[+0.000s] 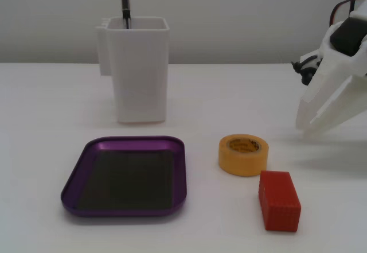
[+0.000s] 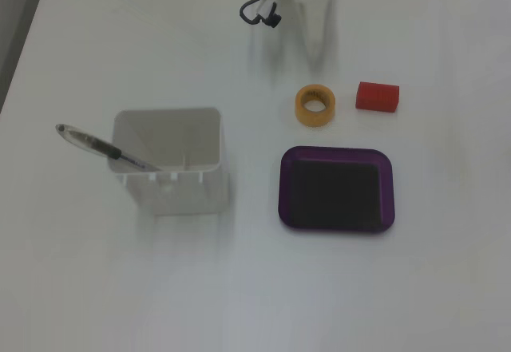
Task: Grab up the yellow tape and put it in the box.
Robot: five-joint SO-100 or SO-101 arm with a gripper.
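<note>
The yellow tape (image 1: 243,154) lies flat on the table (image 1: 51,104), its hollow centre facing up, just right of the box (image 1: 77,175) and touching neither it nor the red block (image 1: 279,200) near its right side. The gripper (image 1: 312,128) hangs farther back to the right, holding nothing; its fingers look nearly together. Dark print inside the tape's core is too blurred to read.

The white end effector (image 1: 312,128) hangs tilted, fingers together, holding nothing
</note>
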